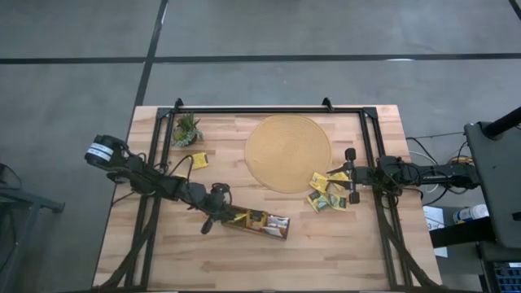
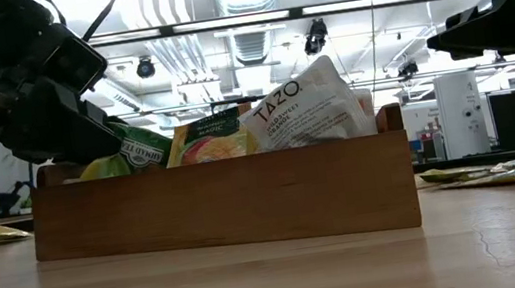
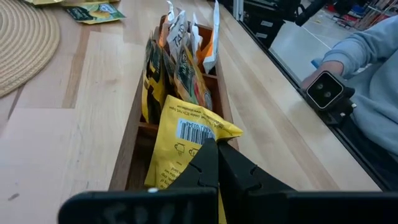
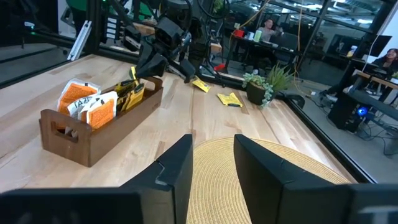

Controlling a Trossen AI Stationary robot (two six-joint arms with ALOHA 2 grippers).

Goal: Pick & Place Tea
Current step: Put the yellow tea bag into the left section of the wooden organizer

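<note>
The left gripper (image 1: pixel 221 213) is seen at the near left end of the dark brown tray (image 1: pixel 264 230), its fingers (image 3: pixel 208 163) pressed fully together on the lower edge of a yellow sachet (image 3: pixel 186 138) that stands in the tray's end compartment with its barcode facing the wrist camera. The rest of the tray is filled with upright tea sachets (image 2: pixel 308 109), yellow and green ones nearer the left gripper and white-and-orange ones toward the far end, as shown in the low view and the right wrist view. The tray lies on the wooden table (image 1: pixel 163 252), toward its front edge and below the round woven mat (image 1: pixel 288 152). The right gripper (image 1: pixel 352 174) is held at the right edge of the mat, its fingers (image 4: pixel 175 167) parted about a quarter of the way, with nothing between them. A loose cluster of yellow sachets (image 1: pixel 327 194) lies on the table just beside and partly under the right gripper, touching the mat's lower right edge. Two yellow sachets lie apart, near the small green plant (image 1: pixel 186 129) at the table's far left corner. In the left wrist view a person's grey sleeve (image 3: pixel 373 68) is seen beyond the table's edge.
</note>
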